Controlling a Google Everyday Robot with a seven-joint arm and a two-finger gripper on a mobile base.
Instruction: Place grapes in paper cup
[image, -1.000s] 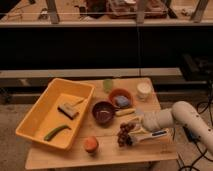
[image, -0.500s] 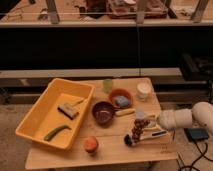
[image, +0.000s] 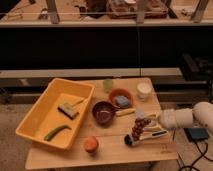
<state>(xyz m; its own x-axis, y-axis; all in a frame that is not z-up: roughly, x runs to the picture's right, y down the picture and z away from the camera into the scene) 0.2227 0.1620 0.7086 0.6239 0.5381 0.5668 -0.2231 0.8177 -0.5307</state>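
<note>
The grapes (image: 138, 127), a small dark reddish-purple bunch, hang from my gripper (image: 142, 120) just above the right front part of the wooden table (image: 110, 155). The gripper is shut on the top of the bunch, and its white arm (image: 182, 118) reaches in from the right. The paper cup (image: 144, 90), short, wide and white, stands at the back right of the table, well behind the gripper and slightly to its left.
A white and black tool (image: 146, 136) lies under the grapes. A dark bowl (image: 103, 112), an orange bowl (image: 120, 98) holding a blue object, and a pale green cup (image: 108, 84) stand mid-table. An orange fruit (image: 91, 144) sits front centre. A yellow tray (image: 55, 114) fills the left.
The grapes have gone a little up and to the right with the gripper. The arm has drawn back toward the right.
</note>
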